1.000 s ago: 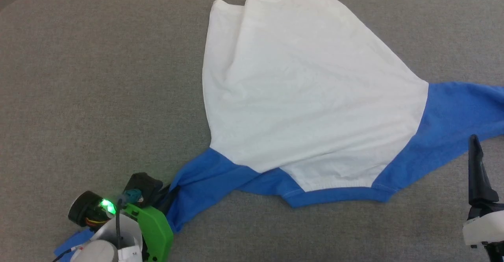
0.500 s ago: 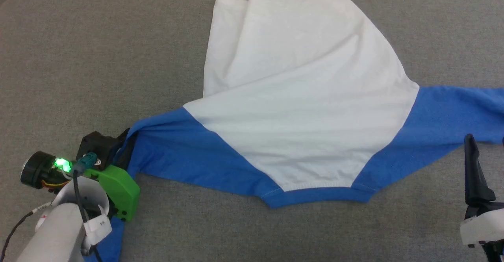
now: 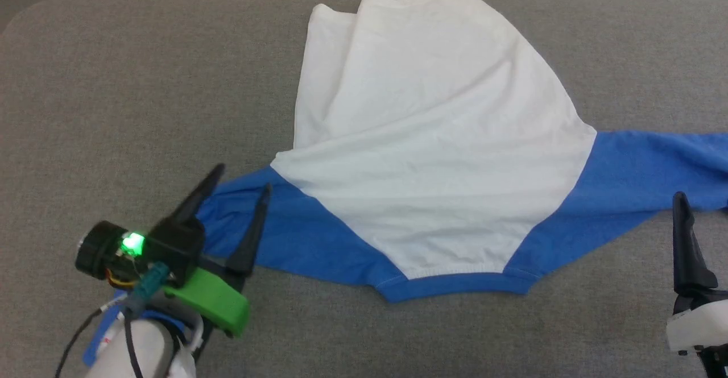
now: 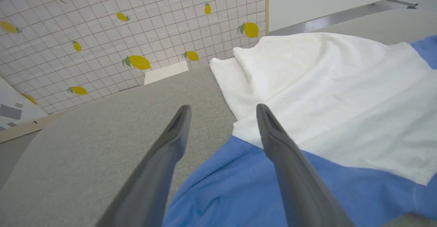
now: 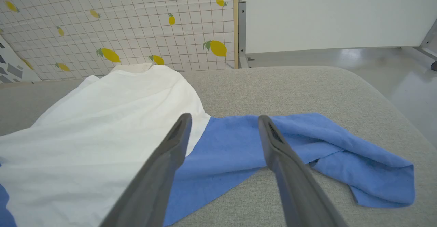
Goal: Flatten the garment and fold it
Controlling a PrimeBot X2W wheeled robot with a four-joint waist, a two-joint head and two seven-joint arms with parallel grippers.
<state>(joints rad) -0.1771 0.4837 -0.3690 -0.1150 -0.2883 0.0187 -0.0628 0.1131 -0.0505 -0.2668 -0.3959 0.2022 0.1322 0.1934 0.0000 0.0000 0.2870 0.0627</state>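
Left tool [image 3: 243, 178] and right tool [image 5: 224, 116] hang spread and empty by the sleeves [image 3: 296, 236] of the garment [image 3: 432, 139], which looks half-flattened, one side bunched, nothing folded yet.

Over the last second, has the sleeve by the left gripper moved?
Yes. Judged against the far edge of the table, the garment had its sleeve drawn left and away from the robot; the left gripper is open.

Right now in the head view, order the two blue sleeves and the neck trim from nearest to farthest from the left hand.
1. Left sleeve, right at the left hand.
2. Neck trim, lower middle.
3. Right sleeve, far right.
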